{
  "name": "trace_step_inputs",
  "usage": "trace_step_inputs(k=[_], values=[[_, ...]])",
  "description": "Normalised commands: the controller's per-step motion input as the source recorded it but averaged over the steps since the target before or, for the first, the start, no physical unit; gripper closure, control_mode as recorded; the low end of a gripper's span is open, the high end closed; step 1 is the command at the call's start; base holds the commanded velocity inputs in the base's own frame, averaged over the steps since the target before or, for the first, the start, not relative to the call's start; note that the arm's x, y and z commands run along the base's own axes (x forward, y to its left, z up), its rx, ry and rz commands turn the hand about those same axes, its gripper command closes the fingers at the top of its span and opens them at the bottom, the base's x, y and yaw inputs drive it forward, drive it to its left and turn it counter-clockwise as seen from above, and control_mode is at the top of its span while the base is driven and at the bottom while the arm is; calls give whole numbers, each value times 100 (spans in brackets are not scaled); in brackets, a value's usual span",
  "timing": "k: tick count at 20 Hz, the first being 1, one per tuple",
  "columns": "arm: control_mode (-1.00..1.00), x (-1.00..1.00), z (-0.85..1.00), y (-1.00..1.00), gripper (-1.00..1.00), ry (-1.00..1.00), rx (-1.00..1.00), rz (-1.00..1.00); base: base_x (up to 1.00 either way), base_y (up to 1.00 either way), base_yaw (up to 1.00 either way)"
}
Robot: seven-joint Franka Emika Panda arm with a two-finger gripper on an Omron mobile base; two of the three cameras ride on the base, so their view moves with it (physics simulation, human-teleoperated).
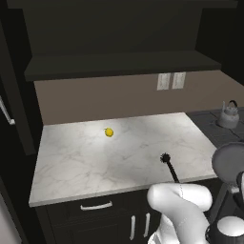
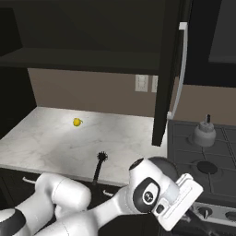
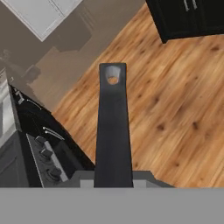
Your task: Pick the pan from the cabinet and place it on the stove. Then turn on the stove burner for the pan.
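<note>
- The pan (image 3: 113, 131) shows in the hand view as a long, flat, dark grey handle with a hanging hole near its far end. It runs straight out from the bottom of the view over a wood plank floor (image 3: 175, 100).
- In the left base view a round grey shape at the right edge, just above the arm, may be the pan's body; I cannot tell for sure.
- The gripper (image 2: 184, 203) sits low, in front of the stove's front edge. The handle comes out from where its fingertips would be, so it appears to grip the handle, but the tips are hidden and I cannot tell how wide it stands.
- The stove (image 2: 203, 161) lies just beside the white marble counter (image 1: 95, 157), on its right; its knobs (image 3: 48, 162) show along the front.
- A small silver kettle (image 2: 204, 133) stands at the back of the stove.
- The cabinet (image 2: 168, 69) hangs above, both doors swung open with their long silver bar handles facing out.
- On the counter lie a small yellow fruit (image 1: 109, 132) and a black brush (image 1: 167, 164), well apart.
</note>
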Motion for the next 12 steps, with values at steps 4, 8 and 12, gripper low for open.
trace_step_inputs(k=[4,8,12], values=[[-100,-15,-11,-61,100,0,11,-4,0,0,0],[-100,-5,-8,-63,100,0,11,-4,0,0,0],[-100,0,-10,-64,100,0,10,-4,0,0,0]])
